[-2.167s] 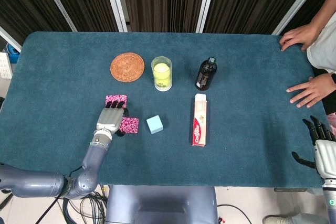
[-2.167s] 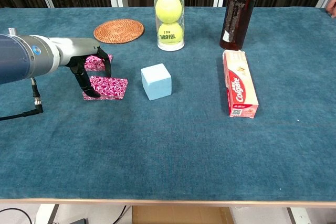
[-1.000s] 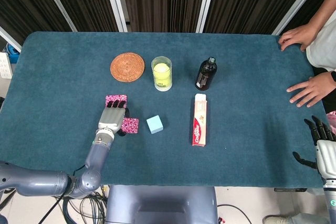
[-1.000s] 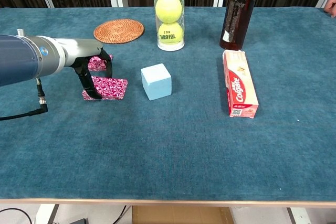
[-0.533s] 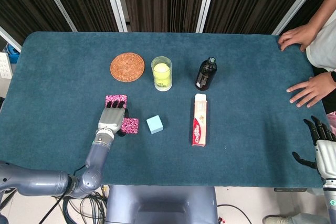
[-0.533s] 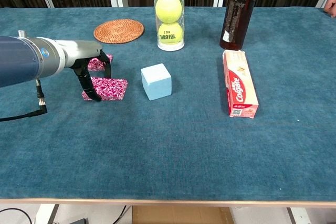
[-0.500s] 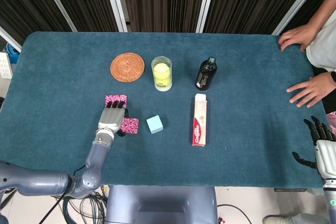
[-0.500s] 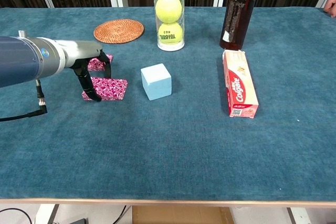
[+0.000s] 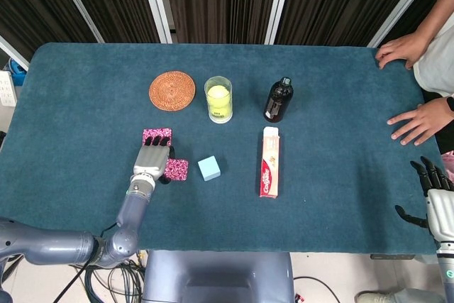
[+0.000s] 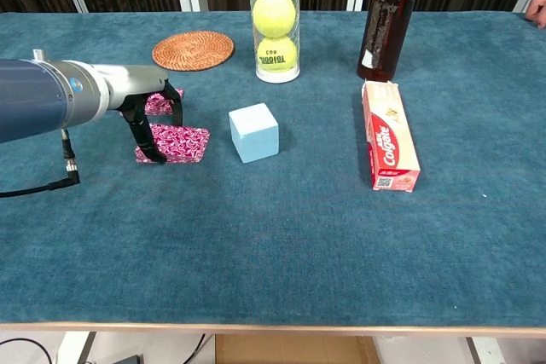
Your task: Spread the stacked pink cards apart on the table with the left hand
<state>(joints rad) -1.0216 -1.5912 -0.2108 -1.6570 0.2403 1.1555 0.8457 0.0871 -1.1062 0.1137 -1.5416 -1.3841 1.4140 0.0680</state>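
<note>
Two pink patterned cards lie apart on the blue table. The far card (image 9: 157, 134) (image 10: 159, 103) sits just beyond my left hand (image 9: 151, 159) (image 10: 145, 108). The near card (image 9: 176, 169) (image 10: 180, 143) lies to the right of the hand, and a dark fingertip (image 10: 155, 157) presses on its left edge. The thumb and a finger grip the near card. My right hand (image 9: 434, 202) hangs off the table's right front corner with its fingers spread and nothing in it.
A light blue cube (image 9: 208, 167) (image 10: 253, 132) stands just right of the near card. Behind are a woven coaster (image 9: 172, 90), a tube of tennis balls (image 9: 218, 99) and a dark bottle (image 9: 278, 99). A toothpaste box (image 9: 269, 162) lies mid-table. A person's hands (image 9: 413, 120) rest at the right edge.
The left hand and the near card under its fingertip have barely shifted, a touch to the right. The right hand has not moved.
</note>
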